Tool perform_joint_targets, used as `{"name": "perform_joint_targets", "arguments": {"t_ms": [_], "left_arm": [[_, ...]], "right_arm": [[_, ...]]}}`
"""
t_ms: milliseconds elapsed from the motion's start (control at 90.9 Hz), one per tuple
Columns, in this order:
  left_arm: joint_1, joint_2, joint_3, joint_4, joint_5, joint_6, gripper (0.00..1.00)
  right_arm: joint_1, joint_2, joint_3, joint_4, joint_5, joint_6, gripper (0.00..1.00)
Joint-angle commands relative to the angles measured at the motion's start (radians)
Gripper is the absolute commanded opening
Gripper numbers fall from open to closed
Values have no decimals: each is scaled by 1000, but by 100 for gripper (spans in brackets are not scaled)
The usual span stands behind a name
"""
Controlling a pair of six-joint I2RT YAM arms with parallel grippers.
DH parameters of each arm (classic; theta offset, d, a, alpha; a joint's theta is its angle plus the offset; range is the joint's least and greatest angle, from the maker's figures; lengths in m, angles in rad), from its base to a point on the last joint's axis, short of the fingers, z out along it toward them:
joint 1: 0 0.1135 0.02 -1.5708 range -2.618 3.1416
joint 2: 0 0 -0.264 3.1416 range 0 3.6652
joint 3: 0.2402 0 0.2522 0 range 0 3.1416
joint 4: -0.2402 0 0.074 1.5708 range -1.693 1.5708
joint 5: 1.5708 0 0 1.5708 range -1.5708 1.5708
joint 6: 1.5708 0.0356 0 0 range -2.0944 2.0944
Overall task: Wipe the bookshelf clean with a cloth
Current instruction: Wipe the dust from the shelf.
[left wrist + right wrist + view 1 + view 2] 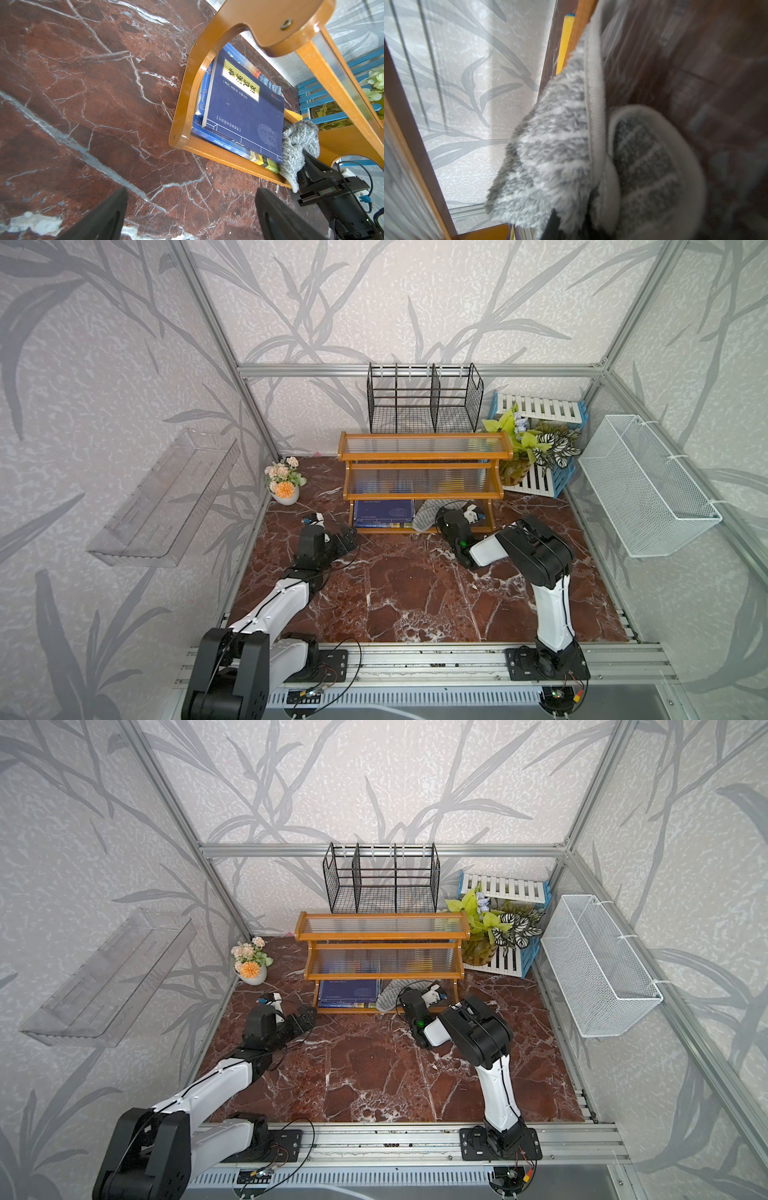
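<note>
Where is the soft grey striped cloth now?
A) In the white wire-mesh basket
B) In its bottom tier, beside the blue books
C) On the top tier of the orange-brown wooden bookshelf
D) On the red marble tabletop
B: the right gripper holds the cloth in the bottom tier of the bookshelf, beside the blue books.

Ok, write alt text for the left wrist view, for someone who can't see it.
The right end effector holds the grey cloth in the bottom tier of the bookshelf, beside a stack of blue books. The left end effector is open above the red marble table.
</note>
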Motion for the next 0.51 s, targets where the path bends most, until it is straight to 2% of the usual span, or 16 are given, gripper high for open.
{"name": "perform_joint_targets", "arguments": {"t_ms": [0, 220, 495], "left_arm": [[3, -18, 15, -5, -14, 12, 100], [3, -29, 13, -6, -22, 12, 100], [4, -34, 15, -2, -24, 11, 100]], "right_arm": [[-43, -9, -45, -244, 69, 17, 11], [-69, -150, -134, -349, 150, -12, 10], [-138, -253, -276, -304, 99, -60, 7]]}}
